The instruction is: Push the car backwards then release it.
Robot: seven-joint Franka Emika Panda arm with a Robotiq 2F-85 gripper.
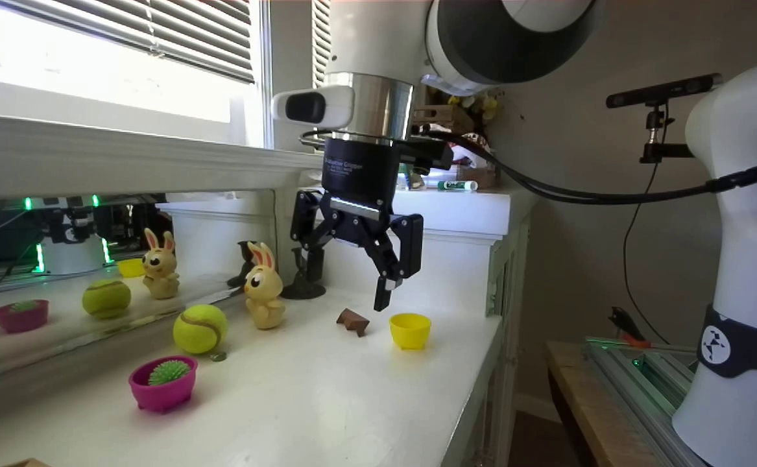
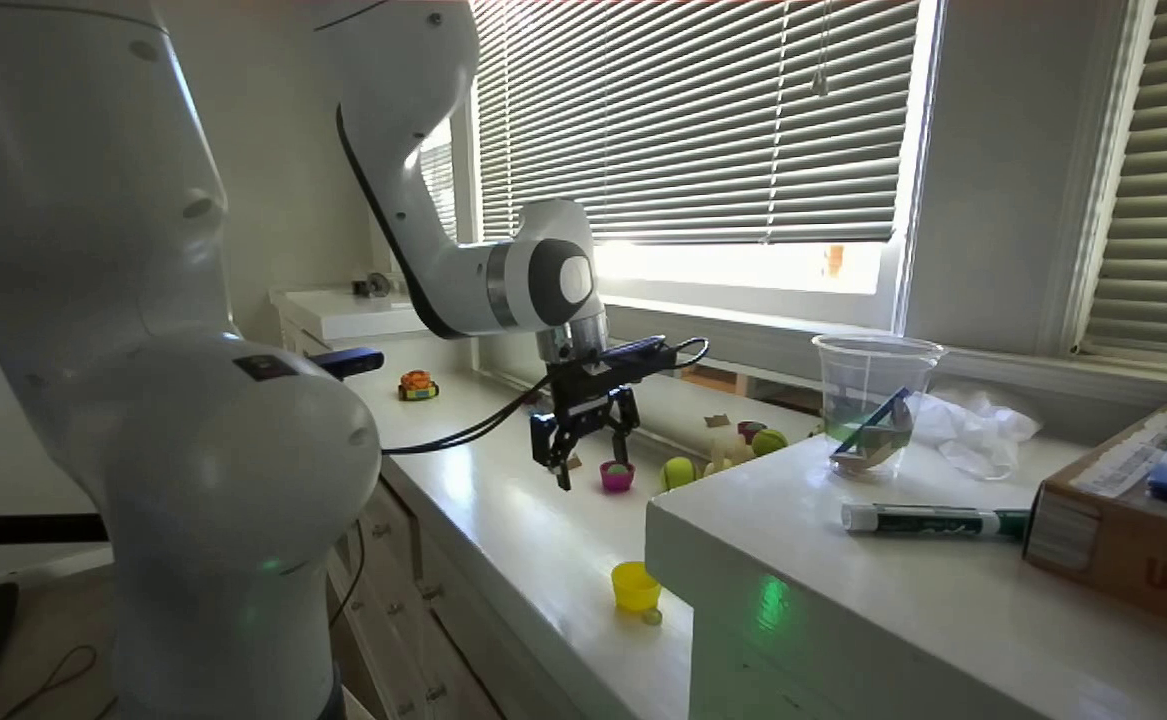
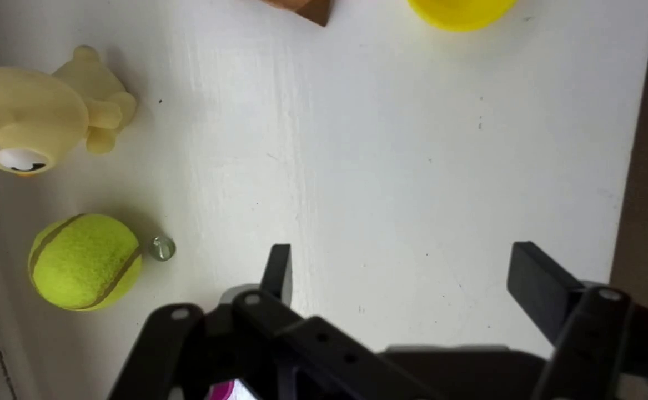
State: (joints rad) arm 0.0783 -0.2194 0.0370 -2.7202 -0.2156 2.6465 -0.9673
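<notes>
The car [image 2: 417, 386] shows only in an exterior view, small, at the far end of the white counter. It is orange on top with a yellowish lower part; finer detail is too small to tell. It is out of view in the wrist view. My gripper [image 1: 348, 287] hangs above the counter with its fingers apart and nothing between them. It also shows in an exterior view [image 2: 591, 468], well apart from the car. In the wrist view the fingertips [image 3: 404, 278] stand wide open over bare white counter.
A pink bowl with a green spiky ball [image 1: 163, 394], a tennis ball [image 1: 200, 329], a bunny figure [image 1: 264, 292], a brown block [image 1: 353, 321] and a yellow cup [image 1: 410, 332] stand on the counter. A raised ledge [image 2: 823, 580] holds a clear cup [image 2: 868, 400], a marker and a box.
</notes>
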